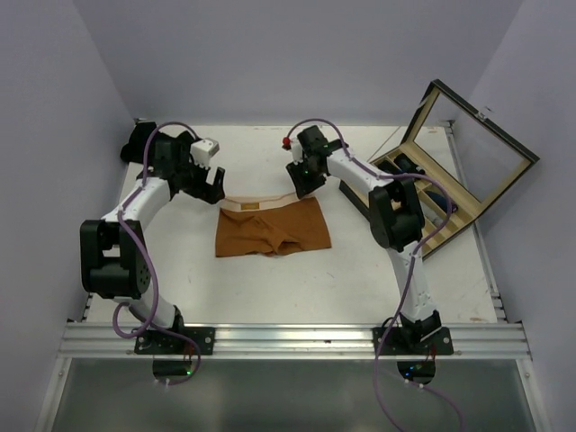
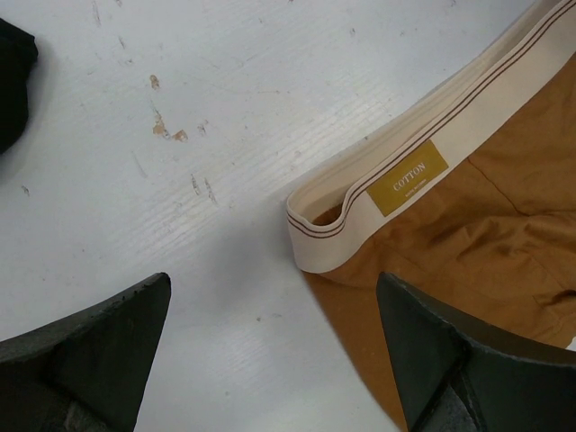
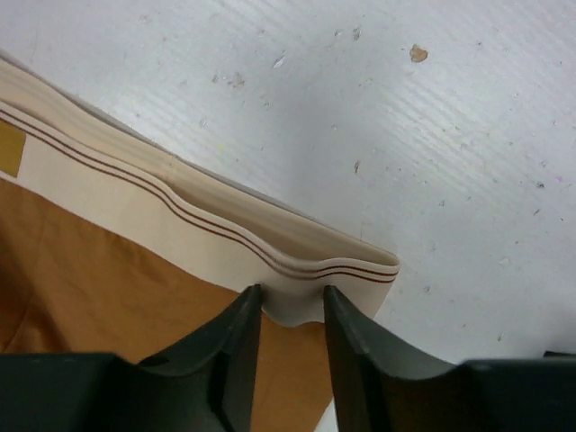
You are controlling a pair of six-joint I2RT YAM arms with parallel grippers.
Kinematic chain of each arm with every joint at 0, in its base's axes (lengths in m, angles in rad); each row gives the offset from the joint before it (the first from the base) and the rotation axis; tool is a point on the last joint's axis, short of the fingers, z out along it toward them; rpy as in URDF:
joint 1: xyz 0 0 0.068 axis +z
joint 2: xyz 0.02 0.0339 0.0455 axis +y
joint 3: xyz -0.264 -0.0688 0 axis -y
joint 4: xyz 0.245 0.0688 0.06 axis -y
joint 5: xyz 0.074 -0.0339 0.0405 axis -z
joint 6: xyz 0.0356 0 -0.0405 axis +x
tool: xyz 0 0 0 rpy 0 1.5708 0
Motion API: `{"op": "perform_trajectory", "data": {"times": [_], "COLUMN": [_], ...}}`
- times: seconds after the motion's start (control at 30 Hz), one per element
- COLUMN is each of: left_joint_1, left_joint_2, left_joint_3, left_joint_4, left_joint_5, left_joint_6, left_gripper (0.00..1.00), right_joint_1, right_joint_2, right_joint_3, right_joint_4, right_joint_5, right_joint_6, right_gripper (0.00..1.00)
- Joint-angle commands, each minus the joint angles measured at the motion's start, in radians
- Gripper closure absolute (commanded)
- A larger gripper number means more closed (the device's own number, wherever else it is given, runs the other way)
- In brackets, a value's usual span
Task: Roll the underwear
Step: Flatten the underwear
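Nearest the camera in the top view, a metal rail [image 1: 297, 340] runs across the edge of the white table [image 1: 270, 297], and the bases of the two arms are bolted to it. Beyond it, near the middle of the table, one piece of rust-orange underwear [image 1: 273, 229] lies spread flat. Its long axis runs left to right, the two leg openings point toward the rail and the cream waistband [image 2: 468, 108] lies along the far side. A small mustard label reading COTTON [image 2: 409, 177] sits on the band near its left end. At that left end the left gripper [image 1: 214, 187] has its fingers spread wide, one over bare table and the other over the orange cloth, with the folded end of the band in the gap between them (whether either finger touches the cloth I cannot tell). At the right end of the band the right gripper [image 1: 301, 184] has its fingers drawn close together, pinching the cream corner, which bulges up between them in the right wrist view. Farther right, near the table's right edge, stands one wooden box [image 1: 447, 236] with its glass lid [image 1: 468, 144] propped open; dark items lie in its compartments, too small to count
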Motion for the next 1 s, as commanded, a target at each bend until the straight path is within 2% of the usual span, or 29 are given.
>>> {"op": "perform_trajectory", "data": {"times": [0.0, 0.1, 0.13, 0.2, 0.5, 0.7, 0.8, 0.97], "left_joint_1": [0.002, 0.002, 0.002, -0.001, -0.005, 0.007, 0.054, 0.059], "left_joint_2": [-0.008, 0.027, 0.041, 0.085, 0.215, 0.259, 0.262, 0.278], "left_joint_3": [-0.005, 0.005, 0.011, 0.036, 0.133, 0.17, 0.177, 0.212], "left_joint_4": [0.046, 0.031, 0.02, 0.009, -0.004, -0.003, -0.012, -0.037], "left_joint_5": [-0.01, -0.004, 0.01, 0.022, 0.225, 0.338, 0.363, 0.367], "left_joint_6": [0.02, 0.033, 0.033, 0.037, 0.086, 0.033, 0.007, 0.014], "left_gripper": [0.0, 0.0, 0.0, 0.0, 0.0, 0.0, 0.0, 0.04], "right_joint_1": [-0.003, -0.003, -0.003, -0.005, -0.023, -0.09, -0.137, -0.172], "right_joint_2": [0.025, 0.031, 0.031, 0.02, -0.113, -0.281, -0.361, -0.351], "right_joint_3": [0.051, 0.055, 0.055, 0.052, -0.007, -0.125, -0.188, -0.254], "right_joint_4": [0.024, 0.024, 0.022, 0.022, 0.024, 0.075, 0.09, -0.117], "right_joint_5": [0.046, 0.034, 0.023, -0.004, -0.173, -0.461, -0.624, -0.643], "right_joint_6": [0.031, 0.015, 0.011, -0.002, -0.06, -0.129, -0.153, -0.288], "right_gripper": [0.65, 0.77, 0.9, 1.0, 1.0, 1.0, 1.0, 1.0]}}
